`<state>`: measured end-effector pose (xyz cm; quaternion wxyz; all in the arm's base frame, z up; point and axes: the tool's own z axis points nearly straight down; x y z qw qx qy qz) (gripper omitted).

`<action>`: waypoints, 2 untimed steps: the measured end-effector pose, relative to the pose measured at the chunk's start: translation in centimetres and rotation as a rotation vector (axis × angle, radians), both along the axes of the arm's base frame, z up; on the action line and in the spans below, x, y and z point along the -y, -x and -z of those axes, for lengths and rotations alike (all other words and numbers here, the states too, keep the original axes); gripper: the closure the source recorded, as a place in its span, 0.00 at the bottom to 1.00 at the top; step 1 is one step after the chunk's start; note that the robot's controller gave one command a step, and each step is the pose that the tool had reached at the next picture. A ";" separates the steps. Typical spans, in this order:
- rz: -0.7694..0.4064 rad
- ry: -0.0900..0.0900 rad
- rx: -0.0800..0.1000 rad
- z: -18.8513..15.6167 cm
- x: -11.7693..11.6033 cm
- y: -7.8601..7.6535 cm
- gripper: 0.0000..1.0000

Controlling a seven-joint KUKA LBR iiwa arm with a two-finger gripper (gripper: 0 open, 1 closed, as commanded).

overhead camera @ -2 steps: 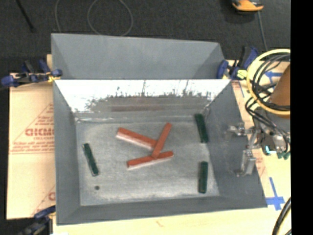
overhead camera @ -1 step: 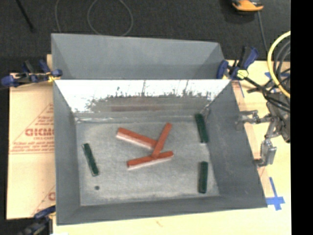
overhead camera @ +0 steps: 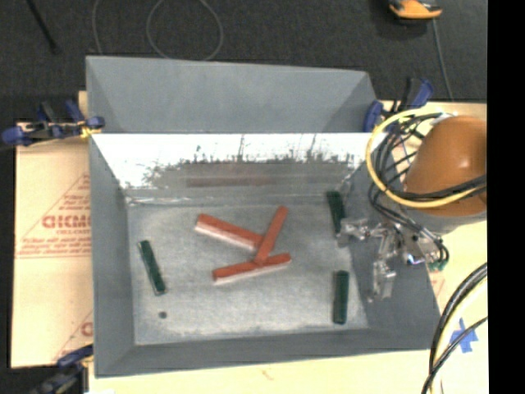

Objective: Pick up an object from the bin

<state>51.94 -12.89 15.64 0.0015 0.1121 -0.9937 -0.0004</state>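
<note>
My gripper (overhead camera: 379,257) hangs over the bin's right wall, above the sloping side. Two dark green sticks lie closest to it. One green stick (overhead camera: 335,210) lies on the floor to the gripper's upper left, and the other green stick (overhead camera: 340,296) lies on the floor to its lower left. The gripper touches neither of them.
Three red sticks lie crossed in the middle of the bin: one (overhead camera: 226,232) to the left, one (overhead camera: 271,235) leaning diagonally and one (overhead camera: 251,269) below. A third green stick (overhead camera: 152,267) lies near the left wall, with a small dark speck (overhead camera: 162,315) beneath it.
</note>
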 end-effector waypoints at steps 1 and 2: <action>-0.639 -0.005 0.009 8.6 0.3 -5.4 0.00; -1.097 -0.005 0.005 8.3 -1.9 3.5 0.00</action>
